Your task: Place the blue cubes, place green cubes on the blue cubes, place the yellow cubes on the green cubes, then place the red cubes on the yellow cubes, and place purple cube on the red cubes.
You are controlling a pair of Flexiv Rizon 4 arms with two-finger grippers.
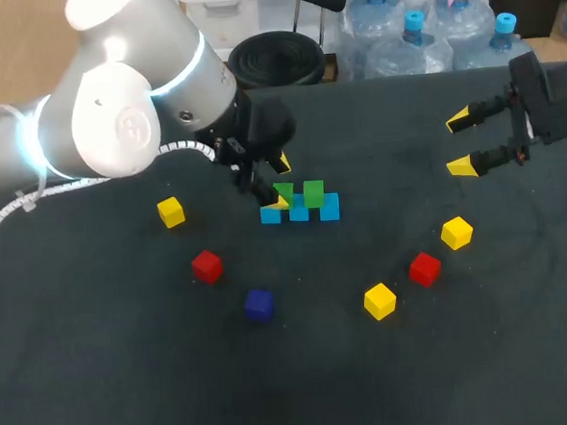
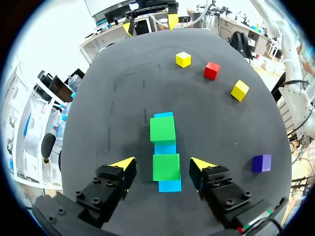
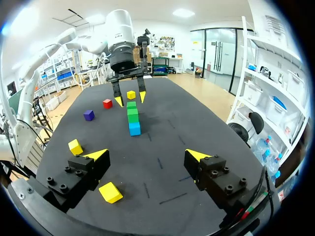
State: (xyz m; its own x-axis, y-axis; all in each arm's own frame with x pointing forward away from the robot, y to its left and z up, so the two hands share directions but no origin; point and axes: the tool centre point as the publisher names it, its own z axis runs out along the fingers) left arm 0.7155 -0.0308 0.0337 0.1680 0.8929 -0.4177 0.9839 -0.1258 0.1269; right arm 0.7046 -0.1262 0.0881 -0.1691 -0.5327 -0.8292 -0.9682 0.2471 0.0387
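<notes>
- left gripper (image 2: 162, 164): fingers released, straddling the left-end green cube (image 2: 166, 167). The left wrist view shows a gap on both sides, so no contact. In the head view a finger covers part of that cube and contact can't be judged.
- Three blue cubes (image 1: 329, 207) sit mid-table in a slightly spaced row running left to right. Both greens are on top of them, with the right green cube (image 1: 313, 192) beside the first. In the head view each green looks to bridge two blues.
- The right wrist view sees the row end-on: one blue face, the greens behind and above it, and the left gripper beyond.
- right gripper (image 1: 460, 144): at the far right, well apart from the row, fingers spread with nothing between them.
- Loose to the left of the row: left yellow cube (image 1: 171, 212) and left red cube (image 1: 207, 266). The purple cube (image 1: 258, 305) lies nearer, left of middle.
- Loose to the near right: far-right yellow cube (image 1: 456, 232), right red cube (image 1: 424, 268) and near-right yellow cube (image 1: 379, 300). All lie singly on the table (image 1: 131, 395).
- The right wrist view shows one yellow just beside one of its own fingers. The right red cube doesn't show there.
- In the head view the left arm's body blocks the far-left table.
</notes>
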